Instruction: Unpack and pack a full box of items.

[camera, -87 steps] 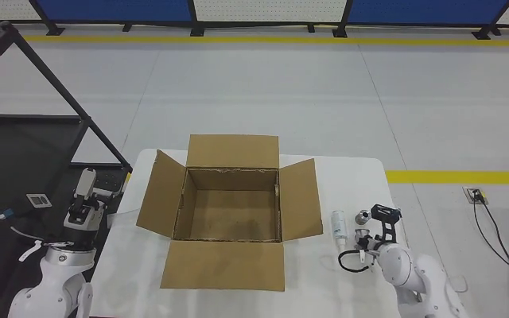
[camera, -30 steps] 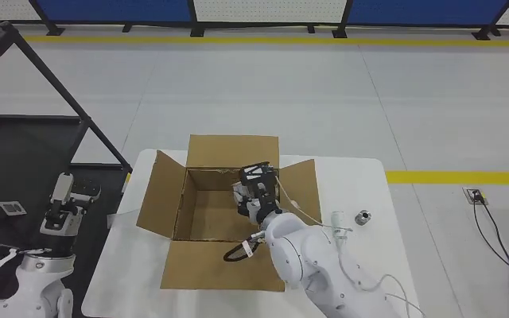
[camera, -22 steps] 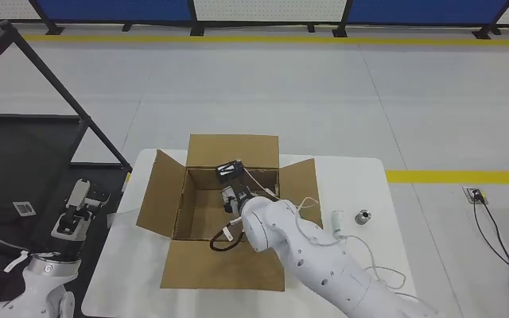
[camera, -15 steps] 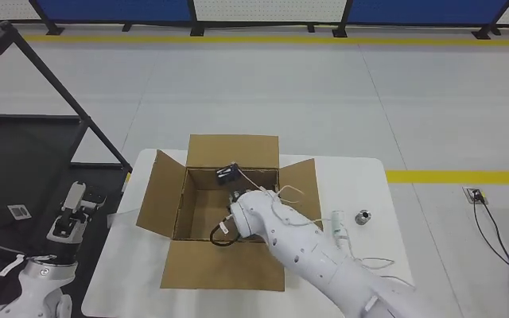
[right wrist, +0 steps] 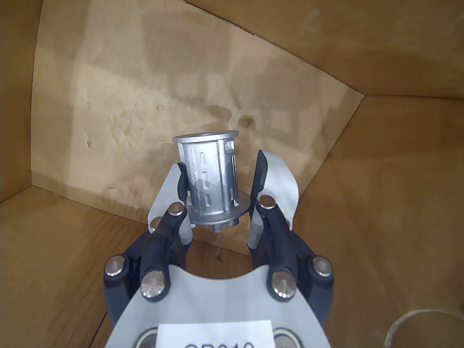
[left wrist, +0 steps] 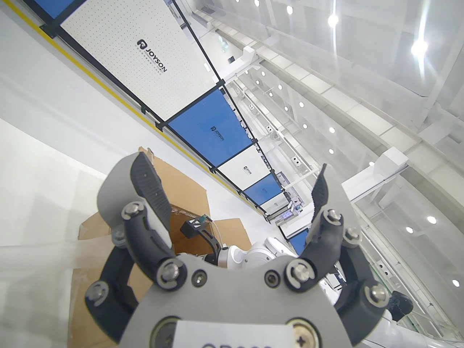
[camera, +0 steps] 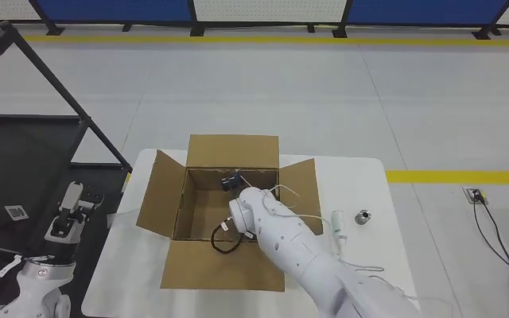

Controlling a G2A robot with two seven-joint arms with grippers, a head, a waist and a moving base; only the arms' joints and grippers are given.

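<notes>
right pincer (right wrist: 221, 168) has carried metal part (right wrist: 204, 162) into box (right wrist: 145, 74)

Pale grey floor (camera: 262, 95) all around, with a yellow line (camera: 238, 39) running along the far side beneath blue and white perforated panels (camera: 270, 8). There's a black metal frame (camera: 60, 89) off at the left. Overhead, round ceiling lights (left wrist: 418, 49) blaze among white beams.

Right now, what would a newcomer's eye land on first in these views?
The open cardboard box at the centre of the white table, with the right arm reaching deep into it. Inside, the right gripper holds a slotted metal cylinder. Beside the box lie a white bottle and a small metal part.
</notes>
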